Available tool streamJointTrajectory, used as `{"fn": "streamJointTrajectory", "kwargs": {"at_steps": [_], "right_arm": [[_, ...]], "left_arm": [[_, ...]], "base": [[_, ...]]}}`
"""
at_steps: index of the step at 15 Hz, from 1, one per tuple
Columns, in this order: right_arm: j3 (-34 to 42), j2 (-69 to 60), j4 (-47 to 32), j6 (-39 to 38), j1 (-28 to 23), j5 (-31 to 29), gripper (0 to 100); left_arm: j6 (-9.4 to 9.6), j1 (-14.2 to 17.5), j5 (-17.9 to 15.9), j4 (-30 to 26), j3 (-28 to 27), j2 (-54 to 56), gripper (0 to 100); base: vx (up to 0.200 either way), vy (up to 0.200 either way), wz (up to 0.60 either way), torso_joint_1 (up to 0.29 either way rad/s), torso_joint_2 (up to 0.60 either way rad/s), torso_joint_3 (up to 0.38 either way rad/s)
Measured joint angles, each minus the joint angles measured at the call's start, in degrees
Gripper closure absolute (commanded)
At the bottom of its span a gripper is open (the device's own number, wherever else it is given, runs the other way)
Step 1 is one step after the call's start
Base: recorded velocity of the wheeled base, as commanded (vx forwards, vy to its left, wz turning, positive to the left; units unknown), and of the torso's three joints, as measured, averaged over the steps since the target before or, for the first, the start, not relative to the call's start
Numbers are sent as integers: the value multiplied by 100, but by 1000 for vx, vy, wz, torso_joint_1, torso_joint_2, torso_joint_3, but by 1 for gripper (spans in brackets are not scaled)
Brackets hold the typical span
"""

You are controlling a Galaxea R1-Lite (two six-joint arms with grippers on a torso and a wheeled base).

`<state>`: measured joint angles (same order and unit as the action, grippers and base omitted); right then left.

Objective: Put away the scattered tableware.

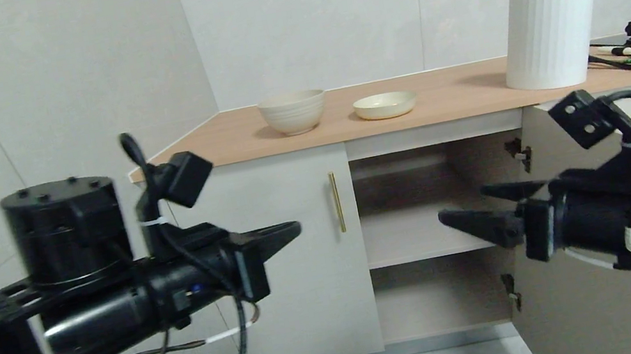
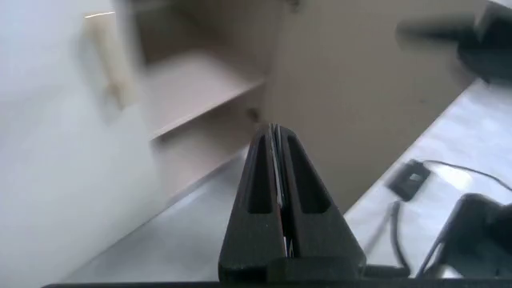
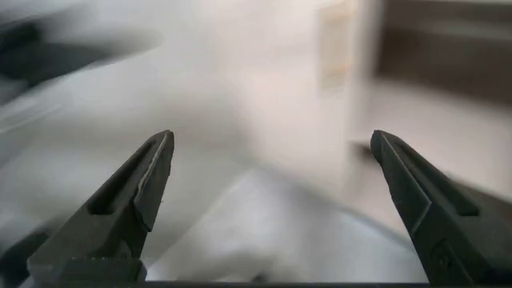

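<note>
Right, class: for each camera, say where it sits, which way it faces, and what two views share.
Head: up top, facing the wooden counter and open white cabinet; both arms show.
Left wrist: behind the shut left tool, facing that cabinet.
Right wrist: behind the open right tool, facing its closed white door.
Shared: the cabinet.

The head camera looks forward and a bit down at the counter [image 1: 438,100] and open cabinet [image 1: 302,250] from well back. The wrist cameras sit lower and nearer, sighting past the left gripper [image 2: 274,132] and right gripper [image 3: 271,138], and all three share its shelf [image 1: 417,240]
</note>
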<state>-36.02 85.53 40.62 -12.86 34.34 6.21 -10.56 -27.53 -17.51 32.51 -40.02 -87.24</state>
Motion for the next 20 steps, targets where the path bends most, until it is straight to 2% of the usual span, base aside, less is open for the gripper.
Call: {"fn": "streamJointTrajectory", "kwargs": {"at_steps": [3,5,6,8,10,12,17,20], "right_arm": [[-1438,446,-1716,60,-406,-631,0],[-1957,546,-2656,72,-540,-803,0],[-2061,534,-2815,72,-566,-867,0],[-2094,413,-2875,66,-585,-986,0],[-2029,254,-3085,60,-588,-1041,0],[-2033,113,-3200,49,-590,-1044,0],[-2055,-52,-3220,39,-573,-1036,0],[-2046,-116,-3233,39,-490,-1028,0]], "left_arm": [[30,842,57,-791,467,1108,100],[24,1351,13,-1178,516,1517,100],[20,1507,5,-1226,502,1621,0],[-28,1664,-17,-1200,483,1676,0],[-184,1703,-30,-1054,456,1673,0],[-260,1708,-55,-800,452,1643,0],[-268,1709,-39,-802,463,1609,0],[-268,1714,-37,-829,452,1635,0]], "base": [[0,0,0,0,0,0],[0,0,0,0,0,0],[0,0,0,0,0,0],[0,0,0,0,0,0],[0,0,0,0,0,0],[0,0,0,0,0,0],[0,0,0,0,0,0],[200,0,0,2,2,5]]}}
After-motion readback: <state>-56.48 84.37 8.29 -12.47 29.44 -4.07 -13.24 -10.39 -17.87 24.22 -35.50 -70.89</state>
